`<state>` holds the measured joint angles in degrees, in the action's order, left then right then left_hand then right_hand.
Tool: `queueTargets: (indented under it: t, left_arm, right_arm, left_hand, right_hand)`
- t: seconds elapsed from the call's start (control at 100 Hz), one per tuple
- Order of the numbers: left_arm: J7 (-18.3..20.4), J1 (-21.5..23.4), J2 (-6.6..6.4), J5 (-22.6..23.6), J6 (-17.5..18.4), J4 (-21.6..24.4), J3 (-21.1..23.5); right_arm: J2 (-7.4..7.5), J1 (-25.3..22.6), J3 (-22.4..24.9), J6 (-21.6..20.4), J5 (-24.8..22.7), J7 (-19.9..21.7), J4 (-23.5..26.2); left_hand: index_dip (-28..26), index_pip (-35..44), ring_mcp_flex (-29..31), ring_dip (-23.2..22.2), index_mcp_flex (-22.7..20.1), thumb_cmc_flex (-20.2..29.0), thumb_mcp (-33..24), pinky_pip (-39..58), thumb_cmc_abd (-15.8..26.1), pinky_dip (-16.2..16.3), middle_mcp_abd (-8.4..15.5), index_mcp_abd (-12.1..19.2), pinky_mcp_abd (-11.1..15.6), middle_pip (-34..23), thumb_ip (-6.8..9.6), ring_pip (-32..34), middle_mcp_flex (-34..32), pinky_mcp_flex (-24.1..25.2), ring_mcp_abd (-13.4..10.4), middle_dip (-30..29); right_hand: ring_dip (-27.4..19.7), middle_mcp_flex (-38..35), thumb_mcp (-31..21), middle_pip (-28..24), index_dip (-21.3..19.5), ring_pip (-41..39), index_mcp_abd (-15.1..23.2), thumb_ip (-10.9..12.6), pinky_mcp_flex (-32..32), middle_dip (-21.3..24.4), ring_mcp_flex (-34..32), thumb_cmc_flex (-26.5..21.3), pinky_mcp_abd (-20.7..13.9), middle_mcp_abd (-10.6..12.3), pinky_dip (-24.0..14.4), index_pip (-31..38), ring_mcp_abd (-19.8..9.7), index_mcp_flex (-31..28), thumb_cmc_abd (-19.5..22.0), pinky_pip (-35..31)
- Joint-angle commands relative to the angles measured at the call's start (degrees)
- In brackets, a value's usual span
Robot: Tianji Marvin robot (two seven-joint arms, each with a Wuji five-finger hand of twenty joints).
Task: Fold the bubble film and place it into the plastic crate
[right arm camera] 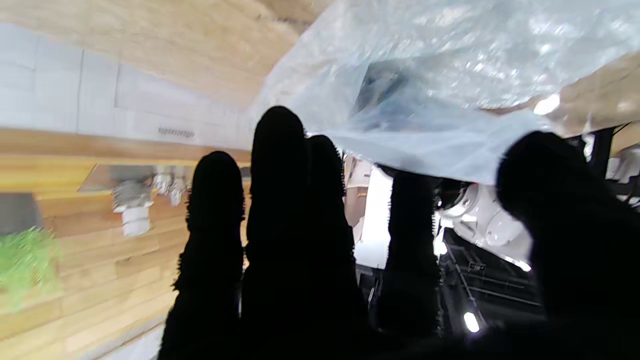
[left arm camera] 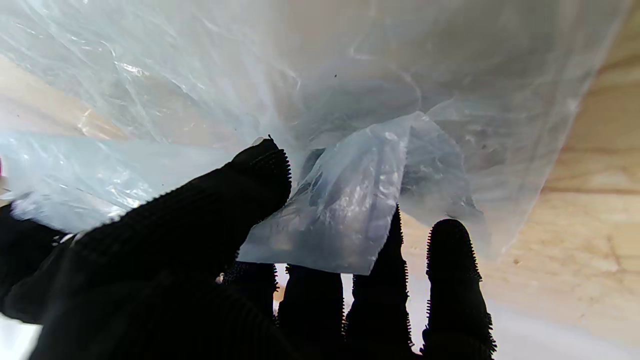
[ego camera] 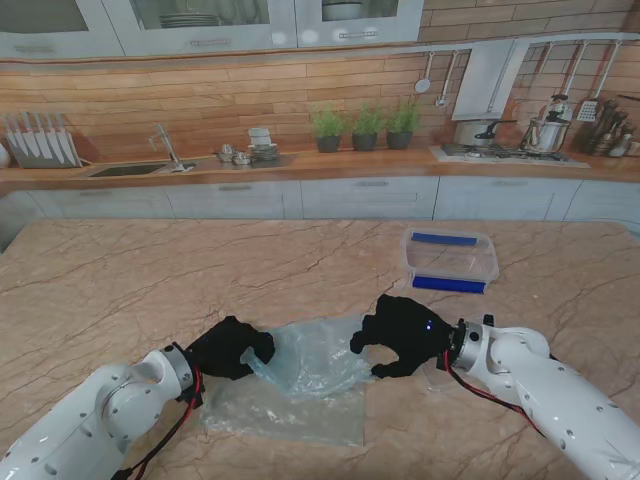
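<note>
The clear bubble film (ego camera: 300,385) lies crumpled on the marble table (ego camera: 120,280) between my two black-gloved hands. My left hand (ego camera: 232,347) is at the film's left edge, with a bunched corner of the film (left arm camera: 340,210) pinched between thumb and fingers (left arm camera: 250,175). My right hand (ego camera: 402,335) hovers curled over the film's right edge; its thumb and fingers (right arm camera: 280,165) stand apart, and the film (right arm camera: 450,75) lies just past the fingertips, not between them. The plastic crate (ego camera: 450,260), clear with blue clips, stands farther from me on the right.
Behind the table runs a kitchen counter with a sink (ego camera: 130,170), potted plants (ego camera: 365,128) and a stove with pots (ego camera: 505,135). The film's near part lies flat on the table close to me.
</note>
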<state>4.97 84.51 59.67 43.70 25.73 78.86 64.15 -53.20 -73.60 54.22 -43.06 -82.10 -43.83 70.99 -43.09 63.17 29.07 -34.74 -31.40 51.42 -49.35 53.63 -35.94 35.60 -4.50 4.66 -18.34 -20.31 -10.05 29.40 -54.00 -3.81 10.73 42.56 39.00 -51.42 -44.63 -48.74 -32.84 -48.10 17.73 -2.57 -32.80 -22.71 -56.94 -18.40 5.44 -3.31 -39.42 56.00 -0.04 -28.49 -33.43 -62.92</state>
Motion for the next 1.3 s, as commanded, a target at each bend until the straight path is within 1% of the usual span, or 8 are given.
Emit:
queueTargets:
  t: [0.0, 0.13, 0.23, 0.34, 0.51, 0.81, 0.98, 1.29]
  left_arm:
    - [1.1, 0.3, -0.09, -0.1, -1.1, -0.6, -0.2]
    - [2.3, -0.2, -0.24, -0.8, -1.5, -0.8, -0.6]
    - [4.0, -0.3, -0.44, -1.3, -2.0, -0.4, -0.8]
    - [5.6, -0.2, -0.61, -2.5, -2.5, 0.1, -0.9]
    - [7.1, -0.2, -0.82, -2.9, -2.9, 0.5, -1.0]
    - [8.9, -0.4, -1.16, -3.1, -3.2, 0.9, -1.4]
    - [9.1, -0.6, -1.25, -2.6, -3.0, 0.9, -1.6]
    - [9.4, -0.5, -1.27, -2.9, -3.3, 1.1, -1.8]
  right_arm:
    - [-0.26, -1.5, 1.0, -0.4, 0.2, -0.3, 1.8]
    - [-1.31, -4.6, 6.0, -0.8, 1.1, 0.8, 4.4]
    - [-2.33, -6.9, 9.6, -0.6, 2.7, 2.6, 6.0]
    - [-2.79, -10.5, 14.5, 0.6, 3.4, 10.5, 10.1]
    - [-3.84, -14.4, 18.4, 5.7, 6.9, 23.7, 14.8]
    - [-3.92, -13.2, 15.7, 14.4, 7.6, 31.3, 15.5]
    - [-3.84, -10.1, 12.2, 16.8, 7.7, 32.4, 13.4]
    - [-4.80, -1.3, 2.8, 20.1, 15.4, 35.9, 5.7]
  left_hand:
    - [-0.7, 0.6, 0.7, 0.3, 1.0, 1.1, 0.0, -1.3, -1.5, -0.2, 0.3, 0.7, 0.2, -1.5, 0.51, 0.0, 1.0, -0.2, 0.2, -1.0]
    - [-0.8, -0.3, 1.5, 0.6, 0.8, 3.6, -1.9, -2.0, 0.8, -0.5, 0.4, 1.1, 0.1, -0.1, 0.48, -0.1, 0.4, -1.2, 0.6, -1.5]
    - [-1.1, -0.7, 1.1, 1.0, 0.4, 4.8, -2.9, -2.8, 2.5, -1.0, 0.3, 0.9, 0.5, 0.3, 0.63, -0.5, 0.8, -0.9, 0.6, -1.6]
    - [-1.4, -0.9, 1.1, 1.1, 0.1, 6.1, -3.2, -3.0, 4.4, -1.1, 0.0, 0.6, 0.7, 0.1, 1.11, -0.4, 1.0, -0.7, 0.8, -1.4]
    - [-2.5, -0.7, 1.0, 1.2, -0.6, 7.0, -3.7, -3.3, 5.7, -1.3, -0.1, 1.0, 0.6, -0.3, 1.73, -0.5, 1.3, -0.5, 0.8, -1.7]
    - [-5.2, -0.8, 1.3, 1.6, -1.6, 8.1, -3.7, -4.1, 6.7, -1.6, -0.3, 1.6, 0.2, -1.3, 2.09, -0.8, 1.8, -0.4, 1.2, -2.8]
    - [-5.5, -0.8, 1.4, 1.7, -1.5, 7.8, -3.7, -4.1, 6.8, -1.7, -0.1, 2.2, 0.2, -1.5, 2.06, -0.9, 1.9, -0.7, 1.2, -3.0]
    - [-5.6, -1.0, 1.0, 1.8, -1.4, 8.0, -3.5, -4.4, 7.0, -1.9, -0.3, 2.1, 0.5, -1.6, 2.15, -1.0, 2.3, -0.3, 1.2, -3.1]
  right_hand:
    - [0.0, 1.7, 2.5, 0.6, -1.1, 0.2, -0.7, 1.3, 1.5, -0.5, 1.7, 4.9, 1.2, -0.5, -0.9, -1.4, -0.1, 1.5, 3.7, 1.1]
    - [0.3, 2.5, 2.7, 0.8, -1.4, -0.1, -0.8, 1.8, 3.0, -0.5, 2.9, 8.6, 2.4, -0.8, -1.4, -1.9, 0.4, 1.6, 8.5, 1.3]
    - [0.4, 3.8, 3.5, 1.5, -1.3, 0.2, -1.2, 2.0, 4.4, -0.5, 4.2, 7.4, 3.1, -1.5, -1.9, -3.0, 1.0, 1.2, 9.9, 1.7]
    - [-1.1, 11.0, 3.6, 5.7, 0.4, 5.4, -3.5, 1.7, 9.6, 0.0, 10.9, 7.0, 4.3, -2.3, -1.8, -9.1, 1.4, 5.0, 7.3, 6.1]
    - [-2.9, 18.4, 5.4, 11.5, 2.0, 11.9, -10.3, 1.5, 17.0, -0.2, 18.5, 6.9, 6.9, -3.6, -1.6, -16.7, 2.7, 9.1, 7.8, 14.9]
    - [-4.2, 22.4, 5.3, 12.8, 2.3, 15.3, -15.0, 1.9, 20.3, -1.0, 21.6, -0.6, 7.7, -4.9, 0.9, -21.5, 3.2, 11.9, -0.3, 23.8]
    - [-3.7, 22.4, 5.4, 11.7, 1.9, 14.2, -14.7, 1.5, 20.3, -1.7, 21.8, 0.0, 8.1, -5.6, 0.8, -21.5, 3.5, 10.9, -0.1, 24.3]
    - [-2.7, 21.6, 5.3, 10.4, 0.0, 11.9, -12.2, 0.9, 20.6, -2.8, 22.1, 1.4, 8.9, -6.6, 0.2, -18.7, 4.3, 4.4, 1.4, 24.2]
